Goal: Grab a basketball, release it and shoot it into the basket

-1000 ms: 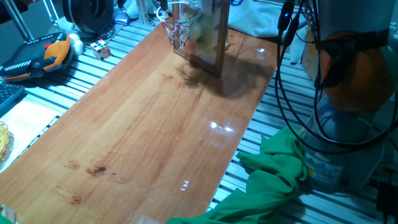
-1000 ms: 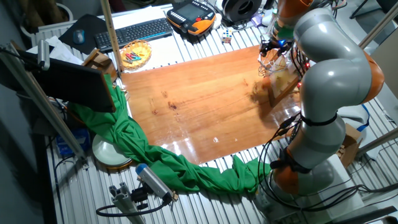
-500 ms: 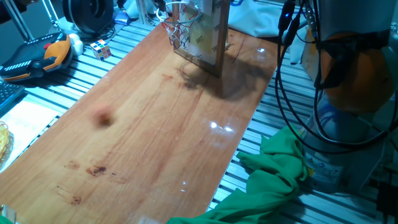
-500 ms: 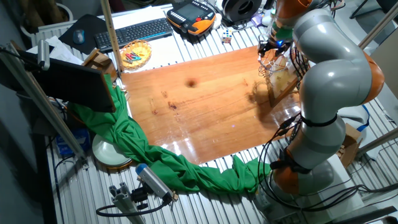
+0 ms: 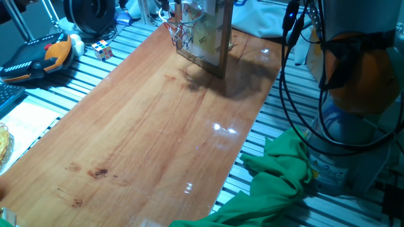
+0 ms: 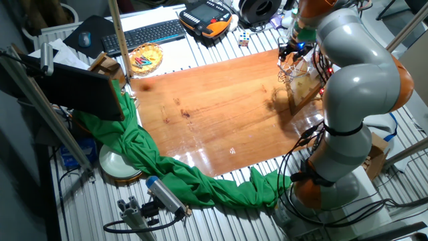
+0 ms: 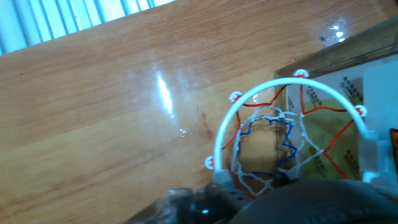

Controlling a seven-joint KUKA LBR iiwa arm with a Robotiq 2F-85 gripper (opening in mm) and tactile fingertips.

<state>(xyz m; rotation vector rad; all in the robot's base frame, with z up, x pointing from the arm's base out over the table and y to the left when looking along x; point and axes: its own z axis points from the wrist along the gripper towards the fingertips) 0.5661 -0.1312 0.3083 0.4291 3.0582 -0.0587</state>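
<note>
Hand view looks straight down through the basket (image 7: 283,134). The rim is a pale ring with red, white and blue net strings hanging inside it. Only a dark blurred bulk at 6 o'clock shows of the gripper, so I cannot tell whether the fingers are spread or pressed together. Nothing can be seen held between them. The backboard (image 7: 348,87) fills the frame's 3 o'clock side, and bare glossy wooden table (image 7: 93,112) runs from 9 to 12 o'clock.

In the other fixed view, the gripper (image 6: 289,49) hangs just above the basket (image 6: 293,67), at 2 o'clock on the tabletop. The grey arm (image 6: 348,73) curves up behind it from its base at 4 o'clock.

The basketball (image 6: 145,85) shows only as a small blurred orange-brown smudge at the table's 10 o'clock edge. It is well apart from the hoop and near a wicker bowl (image 6: 146,58). Whether it touches the wood I cannot tell.

A green cloth (image 6: 167,164) drapes along the table's edge from 9 round to 6 o'clock. A keyboard (image 6: 144,33) and an orange-and-black handset (image 6: 207,15) lie at 11 to 12 o'clock, with a multicoloured cube (image 6: 244,41) beside them.

In one fixed view, the basket (image 5: 180,33) stands at 12 o'clock on the table (image 5: 145,132), with the cube (image 5: 102,49) at 10 o'clock.
</note>
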